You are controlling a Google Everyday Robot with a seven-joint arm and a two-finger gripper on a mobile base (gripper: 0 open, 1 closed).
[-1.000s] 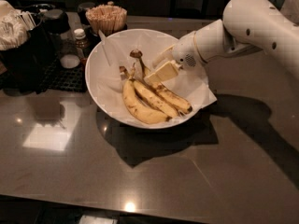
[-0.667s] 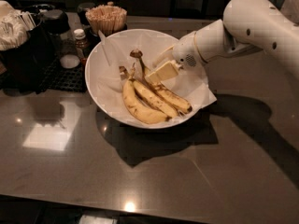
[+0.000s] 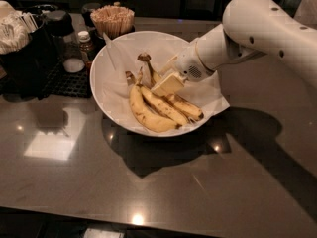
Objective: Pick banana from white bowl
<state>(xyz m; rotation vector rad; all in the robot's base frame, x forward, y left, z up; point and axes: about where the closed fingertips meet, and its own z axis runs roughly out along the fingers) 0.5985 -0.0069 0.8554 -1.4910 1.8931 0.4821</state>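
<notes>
The banana (image 3: 188,109) lies in the white bowl (image 3: 99,90), on the right of the fruit there, with the claw (image 3: 166,78) down on top of its upper half. From where I stand I cannot tell whether the claw is clenched on it or released; its pale, cream-coloured end covers the spot where the fruit narrows. Above the claw, the banana's long thin neck rises towards the back of the bowl and ends in a dark, knobby stem tip. Below the claw, its speckled body runs down and to the right, ending near the bowl's front right rim.

Just beside it on the left lie two shorter, plumper bananas (image 3: 148,115), touching it along their length, with their own stem pointing up at the left. All three rest on crinkled white paper (image 3: 214,97), which lines the bowl and spills over the right rim.

The white arm (image 3: 257,29) reaches in from the upper right, sloping down across the rim.

The bowl sits on a dark, glossy table (image 3: 148,192) that shows reflected lights and the arm's shadow. Behind the bowl stands a cup of wooden stir sticks (image 3: 113,20), with a small white-capped bottle (image 3: 85,41) just left of it. Further left, a black holder (image 3: 25,58) carries white packets.
</notes>
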